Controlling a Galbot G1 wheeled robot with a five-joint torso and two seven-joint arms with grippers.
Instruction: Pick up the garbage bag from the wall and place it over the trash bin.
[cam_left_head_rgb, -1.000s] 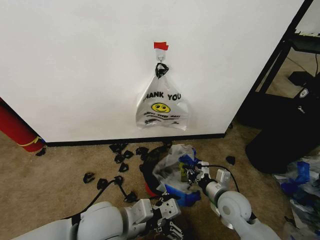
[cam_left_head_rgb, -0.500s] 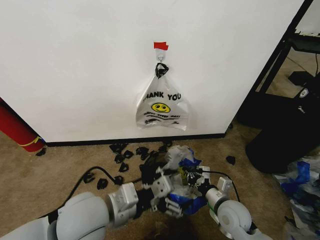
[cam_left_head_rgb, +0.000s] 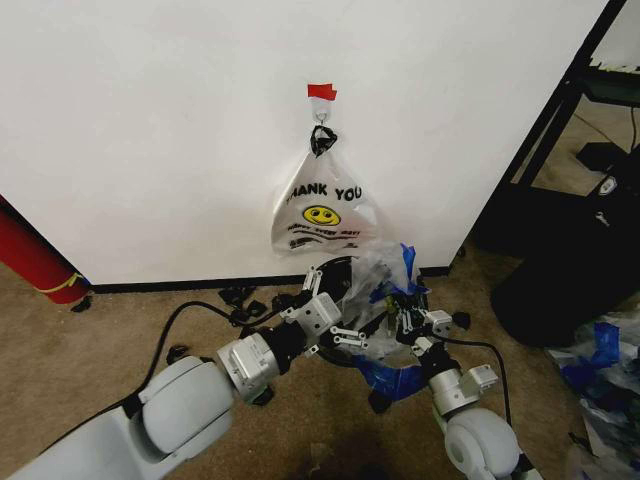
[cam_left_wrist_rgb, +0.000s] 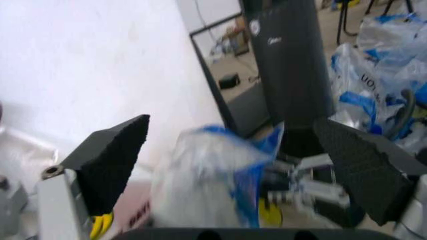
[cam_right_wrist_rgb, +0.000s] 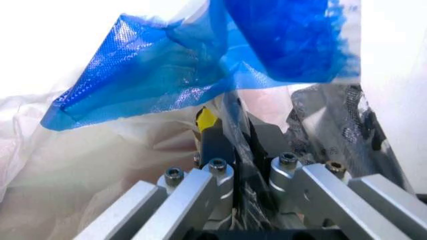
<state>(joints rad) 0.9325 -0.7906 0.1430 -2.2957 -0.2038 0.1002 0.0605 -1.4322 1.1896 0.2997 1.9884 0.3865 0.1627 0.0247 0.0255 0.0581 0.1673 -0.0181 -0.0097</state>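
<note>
- Head view: you had the bag (cam_left_head_rgb: 385, 285) lifted over the bin (cam_left_head_rgb: 335, 280), near the wall (cam_left_head_rgb: 150, 120) and below the hanging "THANK YOU" bag (cam_left_head_rgb: 322, 205). The right gripper (cam_left_head_rgb: 408, 318) held the bag's clear film near the blue edge; the left gripper (cam_left_head_rgb: 335, 322) sat just left of it at the bin's rim.
- Left wrist view: your left gripper (cam_left_wrist_rgb: 233, 155) had its pads (cam_left_wrist_rgb: 117, 150) wide apart, with the bag (cam_left_wrist_rgb: 207, 175) between them but not pinched.
- Right wrist view: your right gripper (cam_right_wrist_rgb: 240, 175) was clamped on the film of the bag (cam_right_wrist_rgb: 200, 65). Judging by its crumpling, the bag is light, limp and slippery; the doubled blue edge looks the surest place to grip.
</note>
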